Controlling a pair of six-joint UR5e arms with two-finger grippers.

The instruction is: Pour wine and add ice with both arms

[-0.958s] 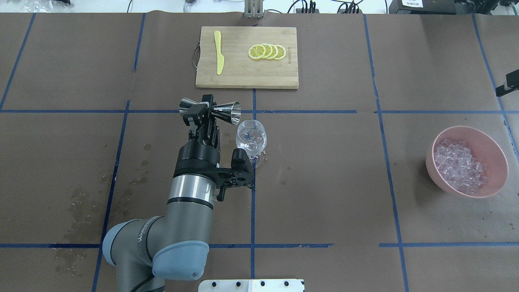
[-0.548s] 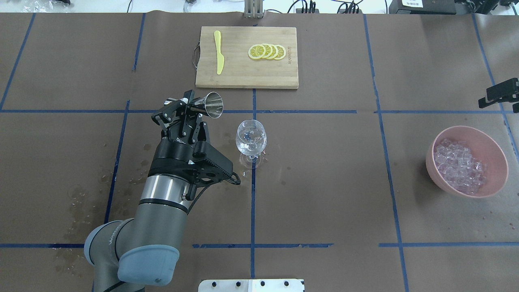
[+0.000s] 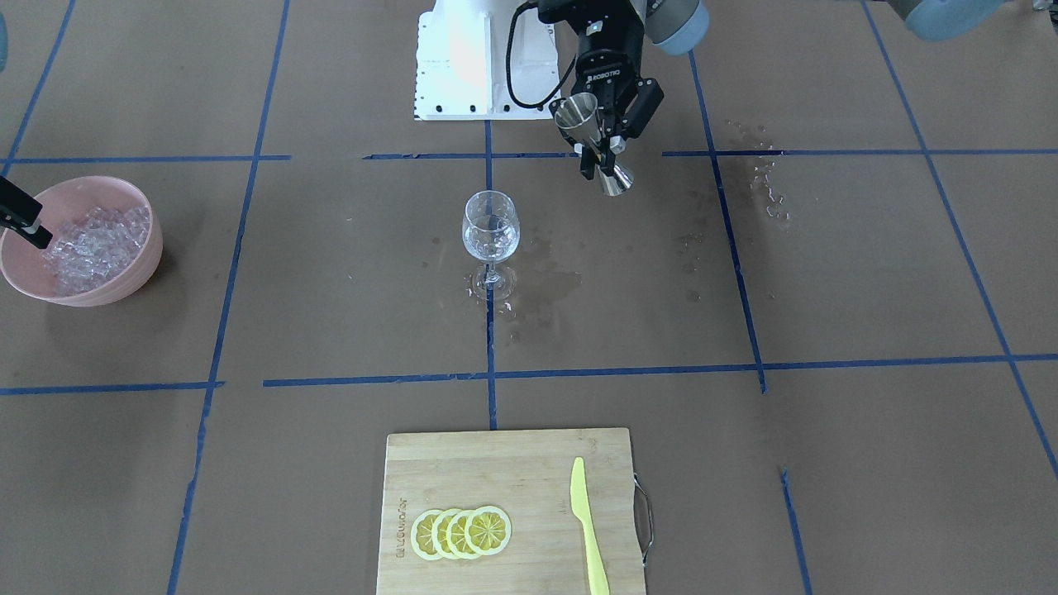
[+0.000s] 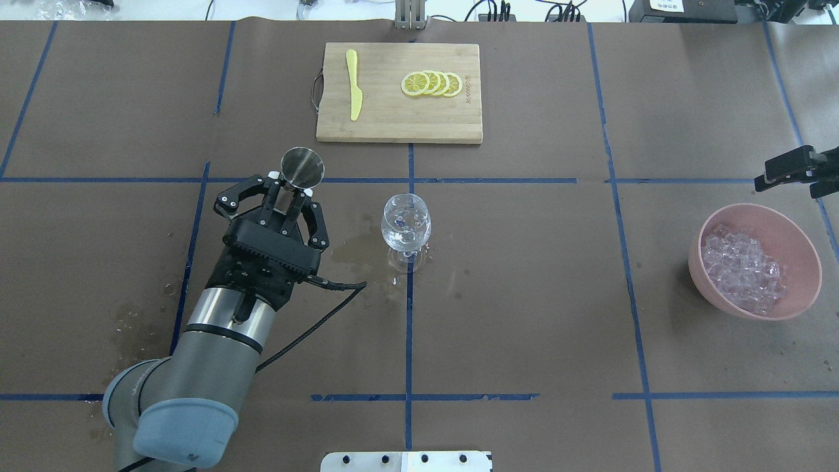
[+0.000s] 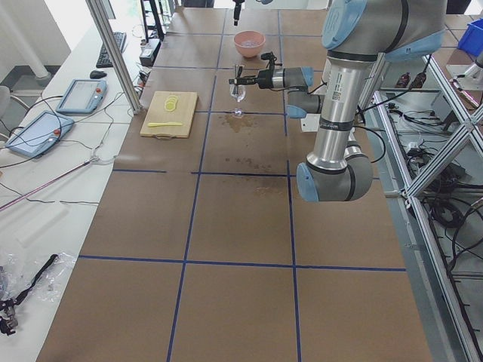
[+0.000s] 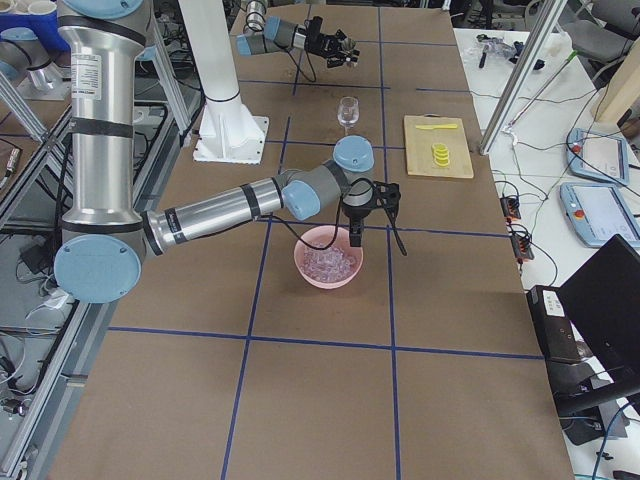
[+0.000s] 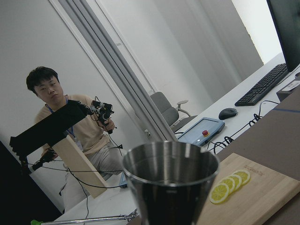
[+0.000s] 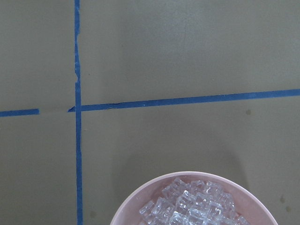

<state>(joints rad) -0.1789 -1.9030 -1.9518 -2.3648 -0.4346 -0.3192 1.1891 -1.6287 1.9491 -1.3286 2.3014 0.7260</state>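
My left gripper (image 4: 289, 189) is shut on the waist of a steel jigger (image 4: 302, 166), held upright to the left of the wine glass (image 4: 406, 223) and clear of it. In the left wrist view the jigger's cup (image 7: 171, 173) looks almost empty. The glass (image 3: 491, 227) stands upright with clear contents that I cannot tell apart. My right gripper (image 4: 803, 174) hangs open and empty just beyond the far rim of the pink bowl (image 4: 695, 262). The bowl is full of ice cubes (image 4: 744, 265). The ice (image 8: 197, 206) also shows in the right wrist view.
A wet patch (image 4: 354, 252) spreads on the brown paper beside the glass foot. More drops lie at the left. A bamboo cutting board (image 4: 400, 121) at the far centre carries lemon slices (image 4: 432, 84) and a yellow knife (image 4: 354, 85).
My left gripper has swung left, away from the glass, and turned the jigger from tipped over the glass to upright. My right gripper has come in from the right edge toward the bowl.
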